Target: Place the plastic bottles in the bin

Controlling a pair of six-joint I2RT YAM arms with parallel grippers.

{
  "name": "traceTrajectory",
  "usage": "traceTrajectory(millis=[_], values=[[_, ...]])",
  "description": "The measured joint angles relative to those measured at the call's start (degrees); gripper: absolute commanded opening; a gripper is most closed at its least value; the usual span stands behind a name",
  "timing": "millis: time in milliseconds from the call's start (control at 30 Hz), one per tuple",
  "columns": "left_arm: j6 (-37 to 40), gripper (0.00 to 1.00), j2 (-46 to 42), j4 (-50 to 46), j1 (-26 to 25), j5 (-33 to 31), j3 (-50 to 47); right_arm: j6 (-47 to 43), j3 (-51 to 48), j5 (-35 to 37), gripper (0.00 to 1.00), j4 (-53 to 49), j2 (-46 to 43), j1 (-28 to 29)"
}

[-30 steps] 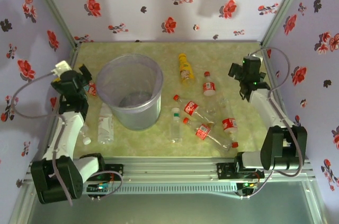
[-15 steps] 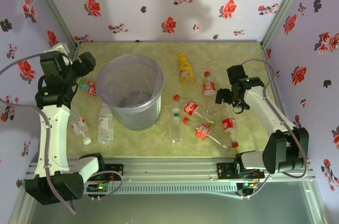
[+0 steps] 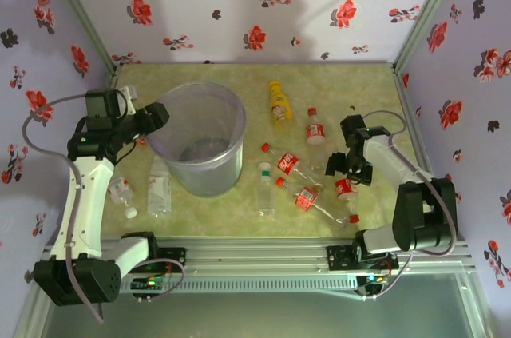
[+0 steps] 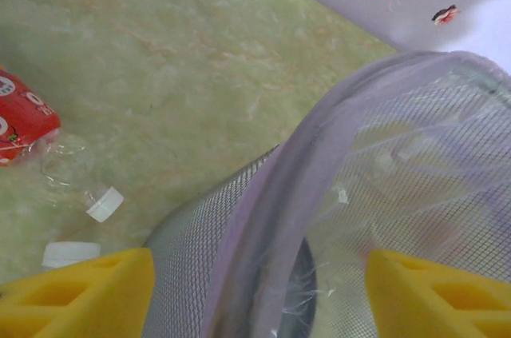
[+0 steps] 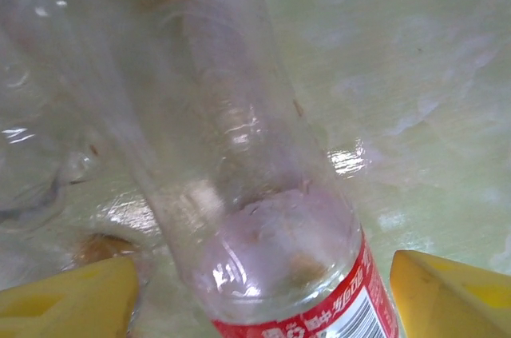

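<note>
Right gripper [image 5: 259, 302] straddles a clear bottle [image 5: 255, 194], jaws apart and not yet touching; light, slick and crushable, it probably wants a gentle squeeze across its body.

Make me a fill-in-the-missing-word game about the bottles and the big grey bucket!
1. The bottle nearest the back wall is ____ all over.
2. The bottle between the fingers of the right end effector wears a ____ label.
3. The bin stands on the ____ half of the table.

Missing words: yellow, red, left.
</note>
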Motion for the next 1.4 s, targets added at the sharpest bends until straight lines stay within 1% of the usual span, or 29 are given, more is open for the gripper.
traceTrajectory(millis=[133, 233, 300, 433, 567, 733, 767, 867, 1000, 1133, 1200, 1267, 1333, 1400], values=[[-0.1, 0.59, 1.1, 0.4, -0.5, 0.3, -0.2, 0.0, -0.4, -0.1, 0.79, 1.6, 1.2, -0.9], [-0.1, 0.52, 1.3, 0.9, -1.1, 0.2, -0.2, 0.0, -0.5, -0.1, 0.75, 2.7, 2.7, -1.0], [-0.2, 0.5, 1.5, 1.4, -1.6, 0.0, -0.2, -0.3, -0.5, -0.1, 0.72, 3.1, 3.8, -1.0], [-0.3, 0.48, 2.2, 2.6, -2.7, -0.4, -0.2, -0.6, -0.5, -0.1, 0.66, 3.4, 4.5, -1.0], [-0.3, 0.45, 3.0, 3.6, -3.9, -0.6, -0.2, -0.8, -0.4, 0.1, 0.55, 3.7, 4.5, -1.0], [-0.3, 0.43, 4.3, 4.6, -5.5, -0.8, -0.2, -0.9, -0.1, 0.1, 0.49, 3.6, 4.4, -1.0], [-0.3, 0.45, 4.5, 4.8, -5.8, -0.9, -0.1, -1.0, 0.0, 0.3, 0.48, 3.7, 4.4, -1.0], [-0.1, 0.61, 5.5, 4.8, -6.6, -0.9, 0.0, -1.0, 0.3, 1.0, 0.44, 3.5, 4.3, -1.0], [0.2, 0.73, 6.4, 3.5, -7.0, -1.8, 0.7, -1.2, 3.1, 2.1, 0.41, 1.0, 3.0, -1.0], [1.5, 0.87, 6.6, 1.0, -7.0, -2.4, 3.8, -1.7, 8.2, 3.3, 0.4, -2.1, 0.0, -1.0], [2.3, 0.92, 6.6, 0.0, -7.0, -2.5, 6.6, -2.0, 10.8, 3.6, 0.4, -3.5, -1.7, -1.0], [3.3, 0.94, 6.5, -1.2, -7.0, -2.9, 9.6, -2.0, 13.1, 3.6, 0.4, -4.8, -3.4, -1.0], [4.0, 0.95, 6.4, -2.3, -7.0, -3.2, 12.3, -2.0, 15.6, 3.2, 0.43, -5.7, -5.1, -1.0], [4.7, 0.94, 5.9, -3.1, -7.2, -3.3, 15.5, -1.9, 18.7, 1.5, 0.43, -5.6, -7.3, -1.0]])
